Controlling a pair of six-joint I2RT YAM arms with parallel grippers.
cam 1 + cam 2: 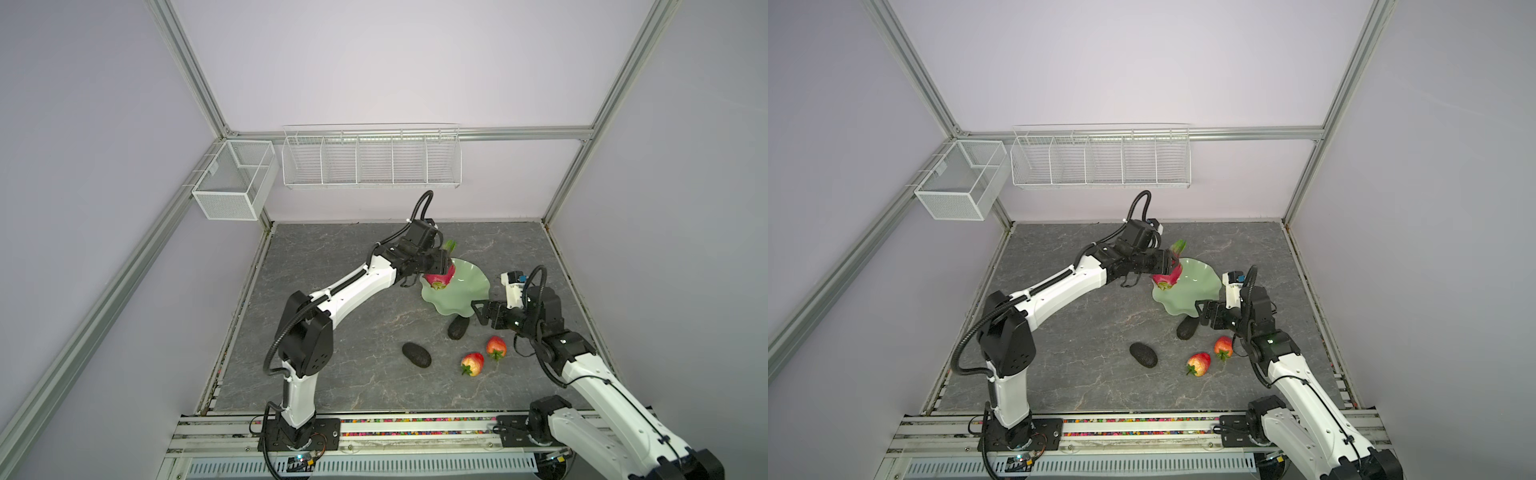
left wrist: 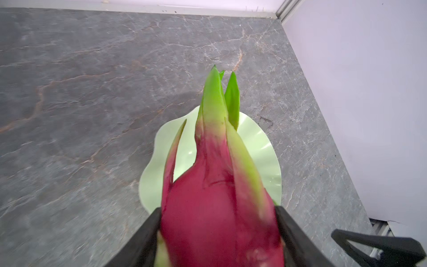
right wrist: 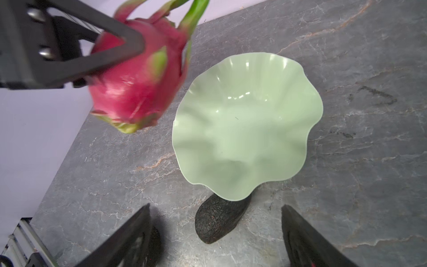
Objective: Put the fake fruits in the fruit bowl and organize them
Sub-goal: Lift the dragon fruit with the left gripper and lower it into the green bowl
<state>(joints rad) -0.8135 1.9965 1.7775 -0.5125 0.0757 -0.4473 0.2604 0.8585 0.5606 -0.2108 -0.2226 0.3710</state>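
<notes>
My left gripper (image 2: 217,208) is clamped on the dragon fruit (image 1: 441,279), one black finger on each side of its magenta body, green tips pointing away from the wrist toward the back wall. The fruit is held up off the table (image 1: 332,270); in both top views it overlaps the left rim of the fruit bowl (image 1: 467,289), and in the right wrist view it hangs beside that rim, not touching the bowl. The bowl is pale green with a wavy edge and sits upright mid-table, toward the back. My right gripper (image 3: 215,205) is spread wide and holds nothing; it hovers low at the near-right side of the bowl and faces it. One avocado (image 1: 458,327) lies on the table against the bowl's near edge, its far end tucked under the overhanging rim, just in front of my right fingers. The second avocado (image 1: 416,354) lies alone, nearer the front and left of the first, well apart from the bowl. Two strawberries (image 1: 496,347) (image 1: 472,363) sit close together on the table right of that avocado, beside my right arm's wrist, green caps pointing toward the front. All four are outside the bowl. A wire rack (image 1: 370,160) and a mesh basket (image 1: 235,178) hang on the walls behind.
</notes>
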